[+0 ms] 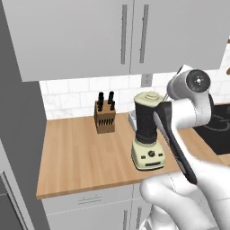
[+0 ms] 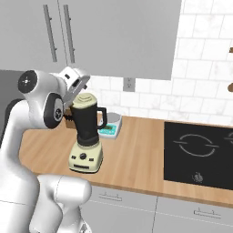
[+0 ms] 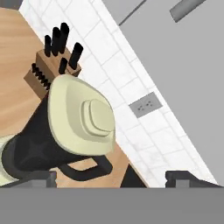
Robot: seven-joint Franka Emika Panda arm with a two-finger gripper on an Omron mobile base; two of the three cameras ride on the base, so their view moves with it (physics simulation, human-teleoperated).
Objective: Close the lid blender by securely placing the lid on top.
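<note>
Lid [image 3: 83,116] sits on blender [image 1: 146,134] jar, fingers [image 3: 39,178] spread apart.

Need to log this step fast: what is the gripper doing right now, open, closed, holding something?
Gripper: jaws open, holding nothing; the lid sits on the blender.

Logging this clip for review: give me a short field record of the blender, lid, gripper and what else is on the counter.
lid: cream disc with raised knob, sitting on top of the jar
blender: dark jar on cream base, upright on the wooden counter
gripper: open, holding nothing, apart from the lid
knife block: by the back wall, left of the blender in the left base view
scale: behind the blender
cooktop: on the right in the right base view
task state: lid appears in place
</note>
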